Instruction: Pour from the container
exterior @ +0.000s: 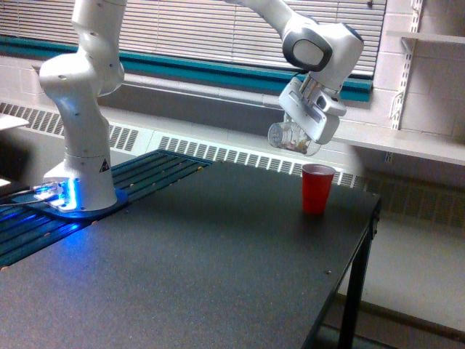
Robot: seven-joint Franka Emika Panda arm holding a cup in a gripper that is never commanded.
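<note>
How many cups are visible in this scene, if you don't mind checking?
2. A red cup stands on the black table near its far edge; a clear cup, tipped sideways, is held in the gripper above it. None seems hidden.

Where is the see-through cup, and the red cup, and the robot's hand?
see-through cup [285, 137], exterior view, its clear wall, tilted on its side
red cup [317, 193], exterior view, middle of its side
gripper [305, 134], exterior view, between its fingertips at the cup

The scene is evenly and softly lit, a blue glow is cast around the arm's base [62, 195], and fine detail is softened by grain.
</note>
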